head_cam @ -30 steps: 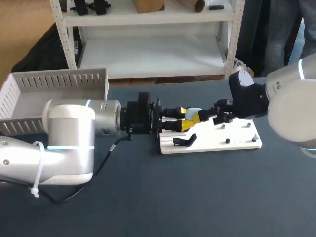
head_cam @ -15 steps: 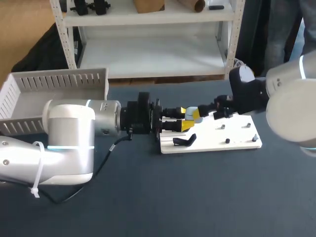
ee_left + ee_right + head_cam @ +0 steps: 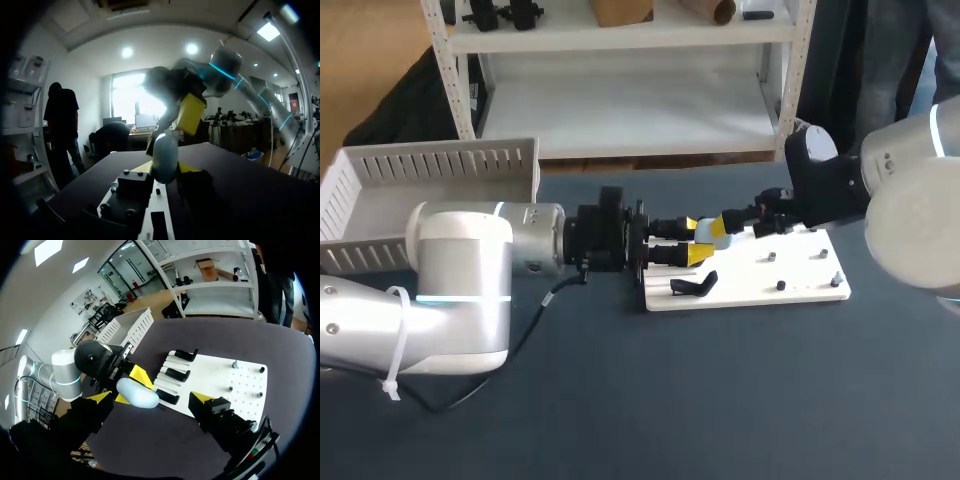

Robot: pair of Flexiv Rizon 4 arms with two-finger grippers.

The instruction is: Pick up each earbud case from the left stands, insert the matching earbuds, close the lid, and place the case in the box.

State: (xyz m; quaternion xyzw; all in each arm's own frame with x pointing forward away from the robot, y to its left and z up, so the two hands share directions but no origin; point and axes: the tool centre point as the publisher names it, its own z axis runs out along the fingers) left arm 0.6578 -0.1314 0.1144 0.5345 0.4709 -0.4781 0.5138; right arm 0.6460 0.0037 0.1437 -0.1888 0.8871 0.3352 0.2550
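Here the left tool (image 3: 695, 241) reached in level over the dark surface (image 3: 720, 400), its yellow tips closed from two sides on the pale blue earbud case (image 3: 137, 392). The case was held off the surface, over the far-left corner of the white board (image 3: 790, 285), and in the left wrist view it stood upright between the fingers. Whether its lid was open or shut could not be told.

The right tool (image 3: 150, 398) came in from the opposite side and met the case head-on. Its own fingers stood wide apart, one on each side of the case. In the left wrist view one yellow fingertip (image 3: 190, 114) sat at the top of the case. In the right wrist view a gap showed between the case and the other finger, so this tool was open and gripped nothing.

On the board lay black stands (image 3: 693, 287) along the end nearest the left arm, and a few small pegs (image 3: 780, 285) stood on the other half. The white slatted box (image 3: 430, 165) sat at the far left of the surface, well apart from the case and both tools
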